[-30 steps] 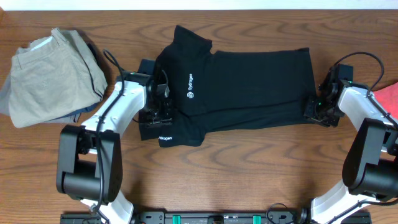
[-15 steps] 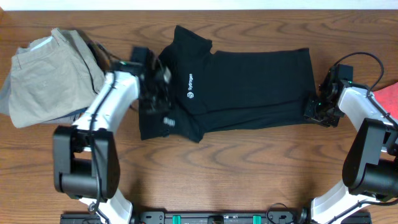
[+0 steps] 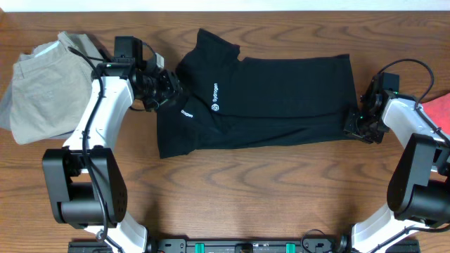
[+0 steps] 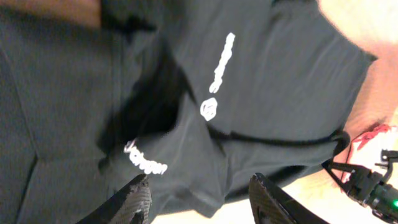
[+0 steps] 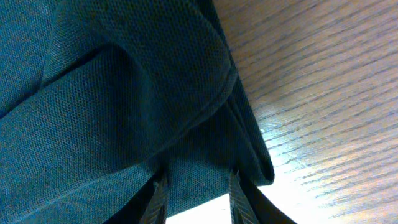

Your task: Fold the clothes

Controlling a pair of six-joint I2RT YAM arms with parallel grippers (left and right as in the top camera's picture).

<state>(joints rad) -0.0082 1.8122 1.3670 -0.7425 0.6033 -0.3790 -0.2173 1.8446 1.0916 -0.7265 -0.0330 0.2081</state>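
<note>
1. The black soft fabric T-shirt (image 3: 281,98), with small white logo prints, lies flat across the middle of the brown wooden table (image 3: 267,190). Its length runs left to right, and its left end is already doubled over itself.
2. The right gripper (image 3: 354,125) sits at the shirt's near right corner. In the right wrist view its fingers (image 5: 158,193) stand apart just over the fabric, with nothing clamped between them. It probably waits there while the other end is worked.
3. The left gripper (image 3: 167,89) hovers at the far left edge of the shirt, just beside the folded sleeve. In the left wrist view its jaws stand apart with nothing between them, and the fabric lies below.
4. The empty left tool is likely placed there to take a fresh hold of the left end for the next fold.
5. The folded khaki-beige trousers (image 3: 42,91) lie at the far left, beside the left arm. A red-pink cloth (image 3: 439,109) peeks in at the right edge. Both are clear of the shirt.
</note>
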